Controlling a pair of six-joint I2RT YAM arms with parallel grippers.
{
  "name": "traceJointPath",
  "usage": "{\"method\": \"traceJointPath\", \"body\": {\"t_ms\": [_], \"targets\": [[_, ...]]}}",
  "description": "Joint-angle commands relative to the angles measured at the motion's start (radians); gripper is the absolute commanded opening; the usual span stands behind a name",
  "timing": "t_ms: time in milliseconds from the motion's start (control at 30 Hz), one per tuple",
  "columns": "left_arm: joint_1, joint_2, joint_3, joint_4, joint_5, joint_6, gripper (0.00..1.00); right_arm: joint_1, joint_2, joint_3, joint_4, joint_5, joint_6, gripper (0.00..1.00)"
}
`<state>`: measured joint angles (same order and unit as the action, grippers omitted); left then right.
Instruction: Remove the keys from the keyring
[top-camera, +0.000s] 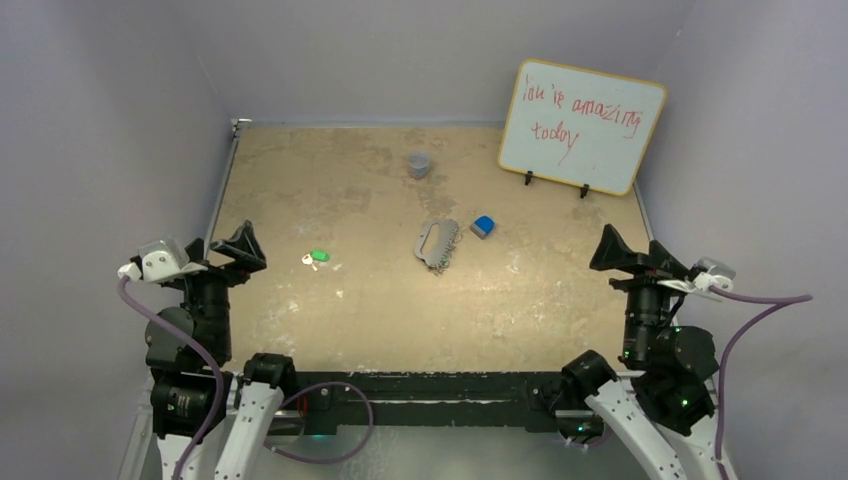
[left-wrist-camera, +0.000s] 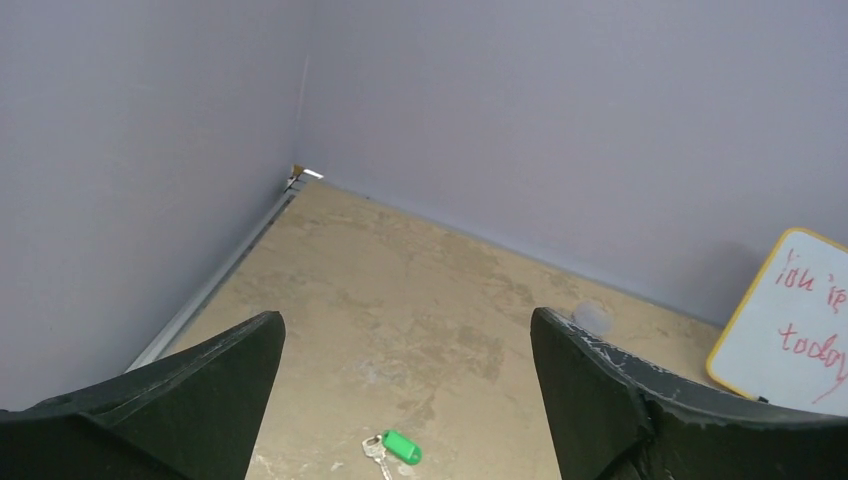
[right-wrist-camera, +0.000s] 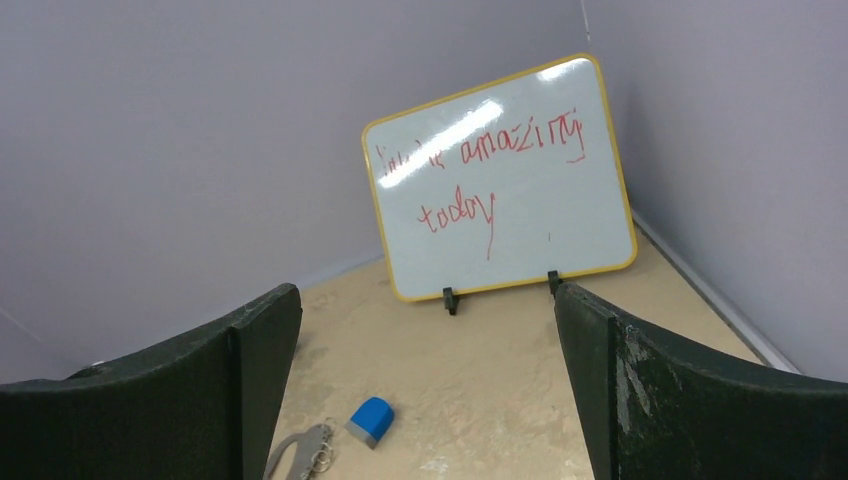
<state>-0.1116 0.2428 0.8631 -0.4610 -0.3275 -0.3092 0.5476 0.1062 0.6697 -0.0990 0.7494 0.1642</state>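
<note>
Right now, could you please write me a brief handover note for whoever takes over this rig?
Left gripper: open, empty, above the left side of the table.
Right gripper: open, empty, above the right side.
Green key: lies loose on the table, left of the keyring and apart from it.
Done: at least this one key is off.
Left: small pieces hang at the keyring's near edge, too small to tell whether they are keys. Check them first.

Red "amazing today" on whiteboard

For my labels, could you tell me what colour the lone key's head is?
Bright green; the key shows best in the left wrist view.
</note>
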Motion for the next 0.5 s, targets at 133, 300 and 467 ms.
{"method": "traceJointPath", "body": {"t_ms": [133, 300, 467], "targets": [[0.003, -0.075, -0.192, 0.051, -0.015, 0.008, 0.92, -0.001, -0.102, -0.076, 0.096, 0.035, -0.053, 0.99], [0.002, -0.086, -0.205, 0.063, -0.039, 0.028, 0.94, -0.001, -0.099, -0.098, 0.129, 0.020, -0.066, 0.99], [0.001, -0.071, -0.212, 0.069, -0.032, 0.030, 0.94, -0.001, -0.105, -0.122, 0.167, 0.009, -0.089, 0.99]]}}
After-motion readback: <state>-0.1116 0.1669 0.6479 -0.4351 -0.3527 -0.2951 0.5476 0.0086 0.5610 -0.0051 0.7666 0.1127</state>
